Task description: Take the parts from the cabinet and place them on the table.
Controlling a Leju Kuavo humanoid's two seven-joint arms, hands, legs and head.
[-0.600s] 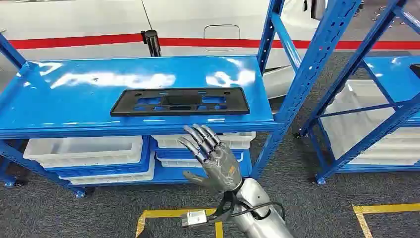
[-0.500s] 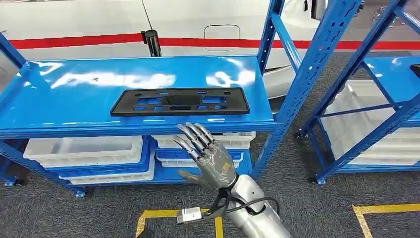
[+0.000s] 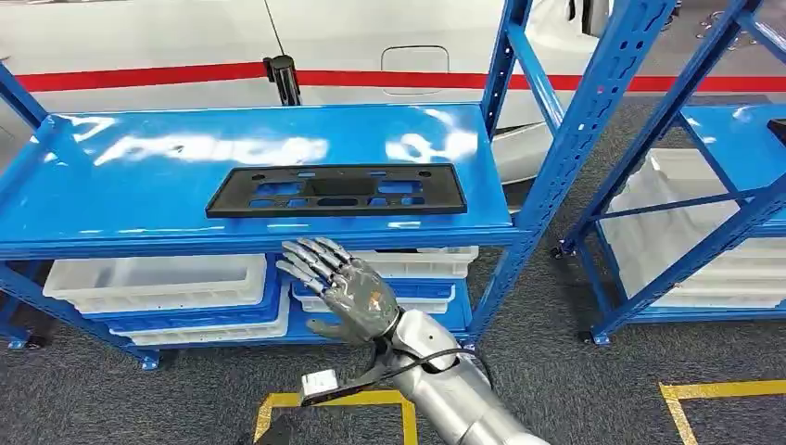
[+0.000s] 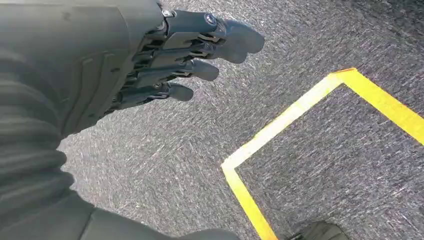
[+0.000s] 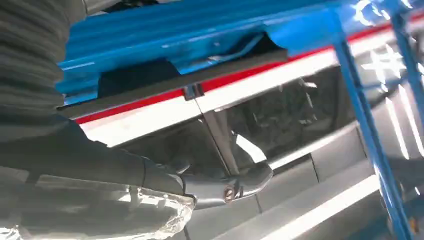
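A flat black plastic part (image 3: 337,190) with several cut-outs lies on the blue cabinet shelf (image 3: 167,176), near its front edge. My right hand (image 3: 338,289) is raised just below and in front of that edge, left of the part's middle, fingers spread and holding nothing. The right wrist view looks at the part (image 5: 170,82) from in front of the shelf, with a thumb (image 5: 225,187) stretched out. My left hand (image 4: 165,60) hangs over the grey carpet, fingers straight and loosely together, holding nothing.
White bins (image 3: 158,283) sit on the lower shelf. Blue uprights (image 3: 593,111) stand to the right, with a second blue cabinet (image 3: 723,185) beyond them. A white car with a red stripe (image 3: 371,46) is behind. Yellow floor tape (image 3: 315,403) marks the carpet (image 4: 320,45).
My right hand has moved left and slightly down along the shelf's front edge, staying spread. The black part has not moved.
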